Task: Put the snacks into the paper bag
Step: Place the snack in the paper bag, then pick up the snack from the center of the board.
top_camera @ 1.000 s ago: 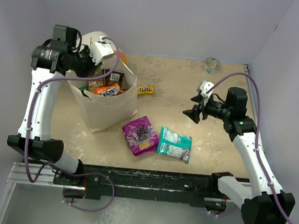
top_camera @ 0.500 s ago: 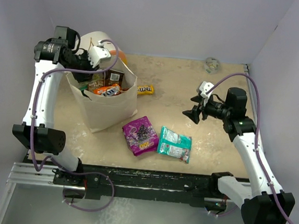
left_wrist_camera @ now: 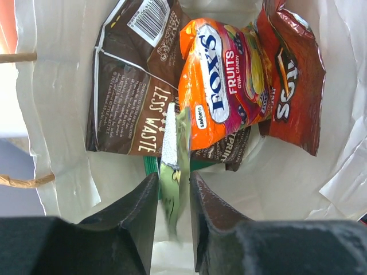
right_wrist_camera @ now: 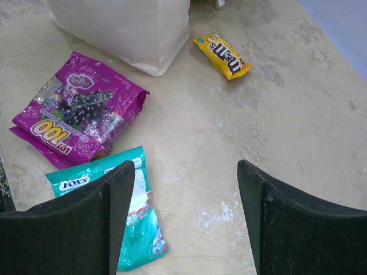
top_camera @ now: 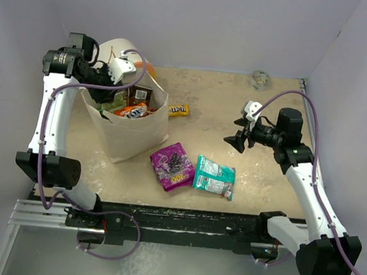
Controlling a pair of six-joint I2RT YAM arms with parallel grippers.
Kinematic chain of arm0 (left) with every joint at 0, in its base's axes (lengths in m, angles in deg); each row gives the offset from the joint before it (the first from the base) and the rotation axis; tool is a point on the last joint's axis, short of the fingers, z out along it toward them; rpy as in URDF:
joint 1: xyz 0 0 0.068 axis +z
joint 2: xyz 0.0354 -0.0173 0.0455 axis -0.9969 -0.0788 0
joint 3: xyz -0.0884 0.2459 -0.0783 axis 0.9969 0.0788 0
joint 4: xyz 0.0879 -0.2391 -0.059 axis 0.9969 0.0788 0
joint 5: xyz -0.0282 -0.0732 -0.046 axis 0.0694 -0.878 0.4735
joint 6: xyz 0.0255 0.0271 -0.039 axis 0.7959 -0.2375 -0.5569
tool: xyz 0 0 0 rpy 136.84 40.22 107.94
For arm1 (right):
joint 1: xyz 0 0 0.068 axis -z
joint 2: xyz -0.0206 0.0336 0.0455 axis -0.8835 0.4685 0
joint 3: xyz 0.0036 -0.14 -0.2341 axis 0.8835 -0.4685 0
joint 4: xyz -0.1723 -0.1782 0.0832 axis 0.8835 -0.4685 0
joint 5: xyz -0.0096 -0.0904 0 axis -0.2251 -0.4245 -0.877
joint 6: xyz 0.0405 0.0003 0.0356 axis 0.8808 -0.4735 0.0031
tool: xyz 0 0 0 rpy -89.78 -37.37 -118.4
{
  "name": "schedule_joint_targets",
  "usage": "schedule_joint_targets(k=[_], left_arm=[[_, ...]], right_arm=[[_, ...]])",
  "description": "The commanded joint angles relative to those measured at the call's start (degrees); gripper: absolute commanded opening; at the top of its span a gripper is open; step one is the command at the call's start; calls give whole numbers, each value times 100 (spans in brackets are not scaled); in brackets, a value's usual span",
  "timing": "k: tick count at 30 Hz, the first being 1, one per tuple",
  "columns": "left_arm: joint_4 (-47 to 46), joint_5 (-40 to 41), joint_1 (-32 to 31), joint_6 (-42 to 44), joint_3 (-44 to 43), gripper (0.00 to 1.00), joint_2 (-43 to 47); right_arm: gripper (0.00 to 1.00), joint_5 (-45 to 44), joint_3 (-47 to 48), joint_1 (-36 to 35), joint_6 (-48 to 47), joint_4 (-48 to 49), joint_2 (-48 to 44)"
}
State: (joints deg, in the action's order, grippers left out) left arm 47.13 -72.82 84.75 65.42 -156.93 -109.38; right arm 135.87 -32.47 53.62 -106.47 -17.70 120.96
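1. My left gripper (left_wrist_camera: 173,180) hangs inside the mouth of the plain beige-tan kraft paper bag (top_camera: 132,136). Its jaws are only a narrow gap apart. A small flat green-white packet (left_wrist_camera: 175,166) stands on edge between them. I cannot tell whether I am pinching it or whether it is loose.
2. Three packets lie in the bag beyond my fingers. A dark brown packet with white lettering (left_wrist_camera: 129,97) is on one side. An orange-red shiny sweet packet (left_wrist_camera: 221,91) lies across the middle, overlapping the brown one. A dark red shiny packet (left_wrist_camera: 289,74) leans against the opposite wall.
3. The bag stands upright at the far left of the beige table (right_wrist_camera: 287,114). A white-and-orange cylinder (top_camera: 117,47) is just behind it.
4. My right gripper (right_wrist_camera: 184,169) hovers over the table right of centre, jaws spread wide, holding nothing.
5. Three snacks lie flat on the table, outside the bag:
   - The yellow candy bag (right_wrist_camera: 222,55) is just right of the bag.
   - The purple shiny packet (right_wrist_camera: 77,117) is near the bag's near right corner.
   - The teal shiny packet (right_wrist_camera: 143,229) lies beside the purple one, on its right.
6. A small clear round object sits by the far wall, right of centre.
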Motion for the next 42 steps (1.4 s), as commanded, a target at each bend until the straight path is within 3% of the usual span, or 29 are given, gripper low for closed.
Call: schedule_joint_targets(k=[1, 11, 17, 24, 30, 42], left_arm=[[-120, -248, 38, 21, -255, 34, 115], [-359, -295, 38, -86, -204, 62, 391], [-1116, -344, 38, -415, 114, 78, 955], [-2372, -286, 38, -1094, 838, 100, 1734], [-3115, -230, 38, -1704, 1211, 99, 2171], [-3609, -610, 38, -2289, 1739, 99, 2668]], right_arm=[[75, 195, -44, 30, -105, 180, -64], [77, 188, -85, 31, -122, 170, 0], [80, 259, -95, 23, -256, 43, 164], [79, 254, 284, -105, -913, -798, 872], [79, -133, 519, -434, -1767, -1794, 1676], [80, -237, 1013, -1108, -2023, -1995, 3232]])
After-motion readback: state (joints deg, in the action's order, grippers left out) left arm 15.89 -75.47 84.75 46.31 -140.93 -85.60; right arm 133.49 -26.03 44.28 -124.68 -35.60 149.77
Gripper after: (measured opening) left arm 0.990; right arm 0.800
